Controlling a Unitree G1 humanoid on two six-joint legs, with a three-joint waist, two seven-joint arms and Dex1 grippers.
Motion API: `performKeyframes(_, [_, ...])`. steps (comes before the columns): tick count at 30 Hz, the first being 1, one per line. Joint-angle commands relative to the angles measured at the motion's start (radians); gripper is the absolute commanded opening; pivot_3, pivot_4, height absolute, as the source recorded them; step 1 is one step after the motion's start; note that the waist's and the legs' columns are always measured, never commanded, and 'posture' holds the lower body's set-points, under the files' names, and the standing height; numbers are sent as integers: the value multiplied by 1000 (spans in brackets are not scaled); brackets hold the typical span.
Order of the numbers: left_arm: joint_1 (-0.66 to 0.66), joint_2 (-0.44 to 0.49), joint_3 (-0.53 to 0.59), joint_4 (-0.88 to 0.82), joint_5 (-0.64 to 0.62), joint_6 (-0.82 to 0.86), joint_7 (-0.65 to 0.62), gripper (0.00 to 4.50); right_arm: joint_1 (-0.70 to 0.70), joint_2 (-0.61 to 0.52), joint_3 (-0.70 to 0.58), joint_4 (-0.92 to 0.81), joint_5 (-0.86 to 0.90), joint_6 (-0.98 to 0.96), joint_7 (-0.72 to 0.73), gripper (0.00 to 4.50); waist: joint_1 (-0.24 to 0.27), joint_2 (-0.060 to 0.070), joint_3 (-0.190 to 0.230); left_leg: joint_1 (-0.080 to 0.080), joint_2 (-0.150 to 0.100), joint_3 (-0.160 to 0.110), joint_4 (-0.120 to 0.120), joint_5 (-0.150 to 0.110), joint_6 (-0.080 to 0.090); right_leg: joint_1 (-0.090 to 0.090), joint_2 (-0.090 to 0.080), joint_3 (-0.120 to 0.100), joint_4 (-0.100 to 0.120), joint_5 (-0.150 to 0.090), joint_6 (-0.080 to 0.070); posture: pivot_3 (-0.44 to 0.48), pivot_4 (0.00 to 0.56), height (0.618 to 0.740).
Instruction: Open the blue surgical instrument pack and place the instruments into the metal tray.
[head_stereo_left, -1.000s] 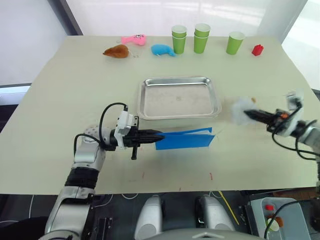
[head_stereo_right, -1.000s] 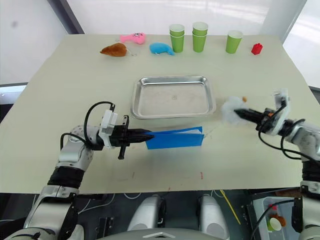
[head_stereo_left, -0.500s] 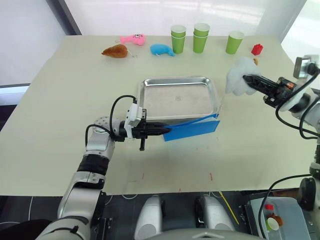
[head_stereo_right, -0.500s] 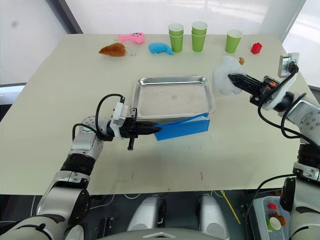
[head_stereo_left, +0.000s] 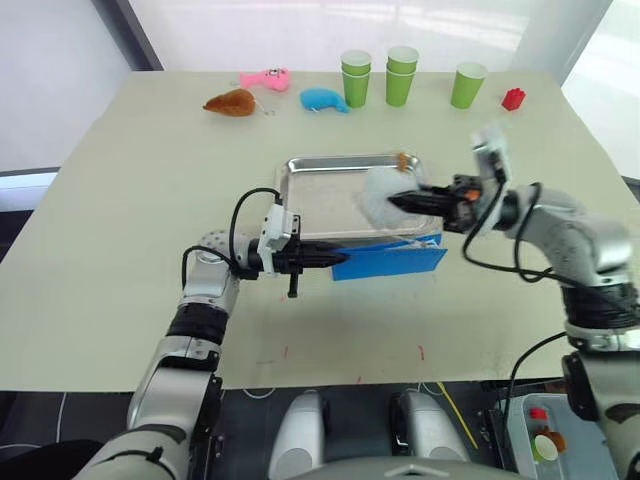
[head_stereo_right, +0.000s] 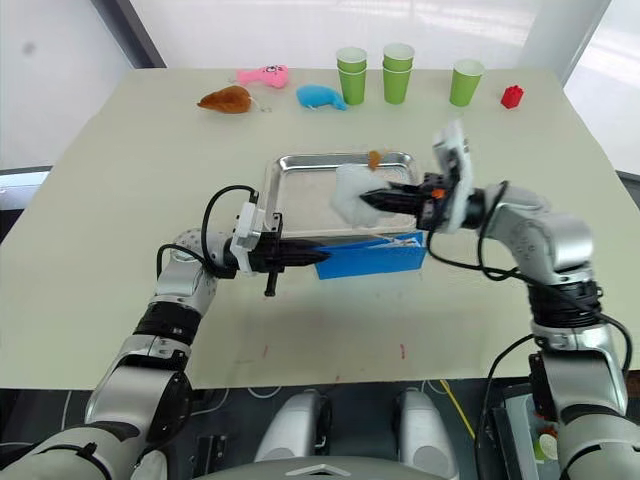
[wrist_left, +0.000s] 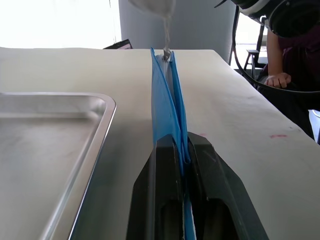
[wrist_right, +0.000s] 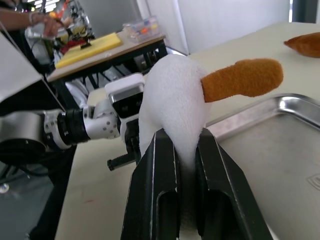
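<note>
The tray (head_stereo_left: 310, 200) sat mid-table. Just in front of its near rim the blue pack (head_stereo_left: 392, 261) stood on edge, and my left gripper (head_stereo_left: 338, 259) was clamped tight on its end. My right gripper (head_stereo_left: 392, 201) was squeezed onto a white plush toy (head_stereo_left: 378, 193), held over the tray.

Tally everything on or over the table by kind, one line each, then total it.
Green cups: 5, in two stacks of two and a single
Plush toys: 4, pink, brown, blue, white
Red block: 1
Metal tray: 1
Blue pack: 1
Total: 12
</note>
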Motion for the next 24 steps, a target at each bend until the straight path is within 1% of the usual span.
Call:
performKeyframes(1, [0,-6,-14,16,15,-14,-18,0,-22,46,24,-36,-37,-82,-6,45,0,0,0,0,0,0,0,0,0,0,0,0,0,0,0,0,150,740])
performKeyframes(6, [3,-7,-15,20,17,-18,-21,0,-24,123,30,-62,-59,-144,-34,45,0,0,0,0,0,0,1,0,0,0,0,0,1,0,0,0,150,740])
performKeyframes(16, [-10,-13,-17,59,25,-40,-31,0,14,204,12,-187,-24,-154,-111,45,-1,0,0,0,0,-1,1,0,0,0,0,0,1,0,0,0,150,740])
performKeyframes(19, [-6,-16,-23,68,29,-47,-34,0,77,297,24,-266,23,-158,-179,45,-2,0,0,0,0,0,1,0,0,0,0,0,1,0,0,0,150,740])
performKeyframes(21, [-4,-18,-23,71,30,-50,-35,0,111,287,68,-283,-35,-185,-167,45,-1,0,0,0,0,-1,1,0,0,0,1,0,2,0,0,0,150,740])
performKeyframes(24, [-4,-15,-22,73,29,-50,-36,0,147,194,153,-245,-195,-336,-76,45,-1,0,0,0,0,-1,2,0,0,0,1,0,1,0,0,0,150,740])
